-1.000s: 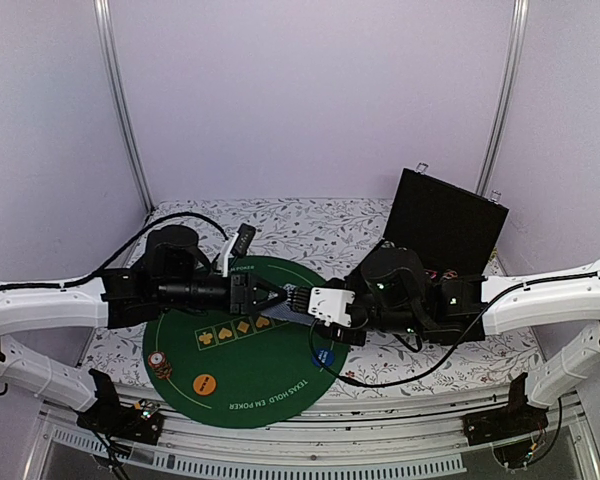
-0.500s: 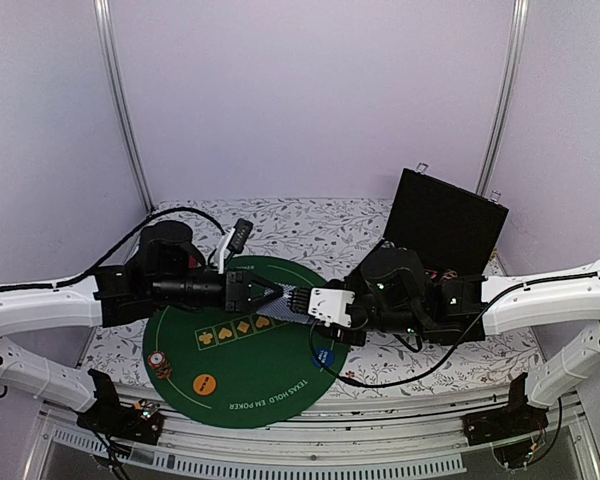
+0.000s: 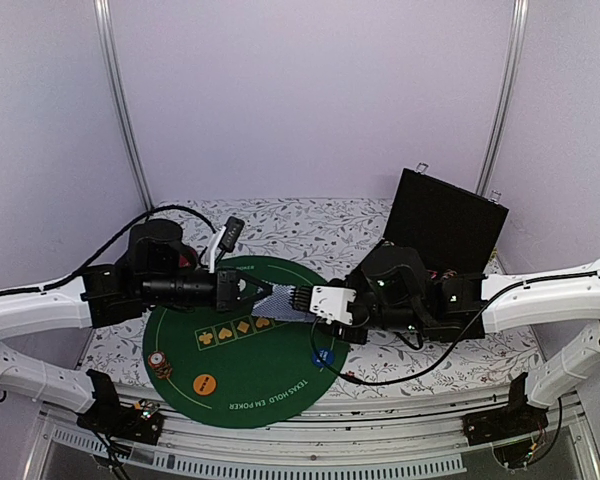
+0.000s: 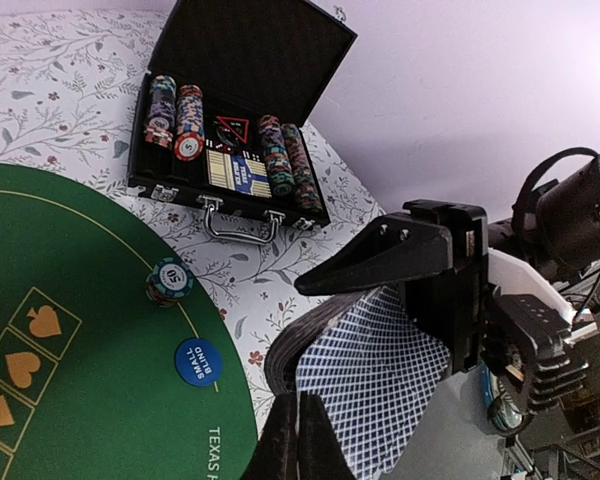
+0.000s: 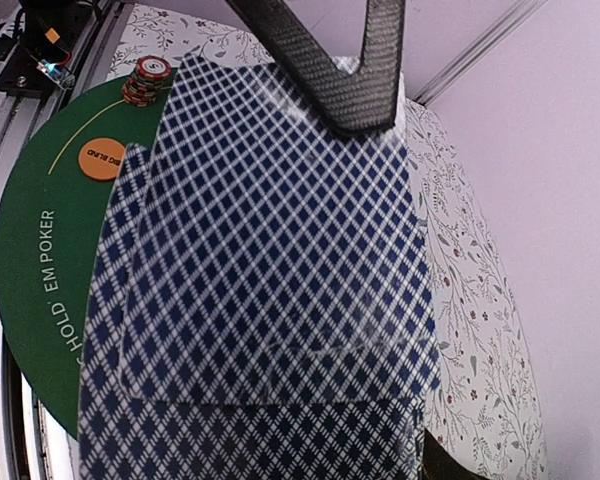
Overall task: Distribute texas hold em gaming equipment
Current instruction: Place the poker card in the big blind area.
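Observation:
My right gripper [image 3: 298, 300] grips a deck of playing cards [image 4: 288, 352] with blue diamond backs, held above the green poker mat [image 3: 250, 395]. My left gripper [image 3: 252, 294] is shut on the top card [image 4: 380, 385], drawn partly off the deck; its closed fingers [image 4: 300, 440] pinch the card's near edge. In the right wrist view the cards [image 5: 270, 280] fill the middle of the frame. A chip stack [image 3: 159, 362], an orange button [image 3: 205, 383] and a blue small-blind button [image 3: 323, 356] lie on the mat. Another chip stack [image 4: 169, 280] sits by the blue button [image 4: 198, 361].
An open black case [image 4: 240, 100] with rows of chips stands on the floral tablecloth [image 3: 310, 225] at the back right. The mat's card outlines [image 3: 242, 328] lie under the two grippers. Metal frame posts [image 3: 120, 100] stand at the back corners.
My left gripper has drawn back to the left, sliding the top card out from the deck. The right gripper and deck have stayed in place.

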`<action>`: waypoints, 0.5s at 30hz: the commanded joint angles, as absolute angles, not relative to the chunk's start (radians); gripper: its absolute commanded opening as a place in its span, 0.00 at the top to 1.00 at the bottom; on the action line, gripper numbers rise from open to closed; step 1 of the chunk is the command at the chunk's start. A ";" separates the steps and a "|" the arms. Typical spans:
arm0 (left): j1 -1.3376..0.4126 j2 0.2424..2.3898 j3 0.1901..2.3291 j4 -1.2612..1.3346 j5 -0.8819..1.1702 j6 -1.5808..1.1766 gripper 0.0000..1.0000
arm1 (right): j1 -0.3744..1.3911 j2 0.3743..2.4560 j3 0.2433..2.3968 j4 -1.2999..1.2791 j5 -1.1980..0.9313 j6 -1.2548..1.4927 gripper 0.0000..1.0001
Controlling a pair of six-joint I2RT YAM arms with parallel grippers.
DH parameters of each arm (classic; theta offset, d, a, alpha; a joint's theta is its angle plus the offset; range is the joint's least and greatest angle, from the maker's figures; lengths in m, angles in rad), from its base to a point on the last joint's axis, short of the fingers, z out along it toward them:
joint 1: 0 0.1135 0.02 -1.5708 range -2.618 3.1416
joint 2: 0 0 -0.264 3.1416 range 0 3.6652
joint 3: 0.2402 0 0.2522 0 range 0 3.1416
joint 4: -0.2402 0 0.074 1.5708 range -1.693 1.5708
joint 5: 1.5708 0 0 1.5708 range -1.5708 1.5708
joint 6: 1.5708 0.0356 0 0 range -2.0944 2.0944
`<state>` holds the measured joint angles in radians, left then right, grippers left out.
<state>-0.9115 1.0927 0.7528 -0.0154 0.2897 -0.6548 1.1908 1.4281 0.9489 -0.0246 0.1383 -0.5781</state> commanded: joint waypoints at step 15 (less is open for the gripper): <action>-0.834 0.921 0.875 -0.218 0.238 -0.551 1.00 | 1.157 1.369 0.954 -0.008 0.114 -0.555 0.56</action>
<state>-0.8848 0.9981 0.7906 -0.0910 0.2810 -0.6086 1.1667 1.4033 0.9489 -0.0238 0.1207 -0.5644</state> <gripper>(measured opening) 0.006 0.441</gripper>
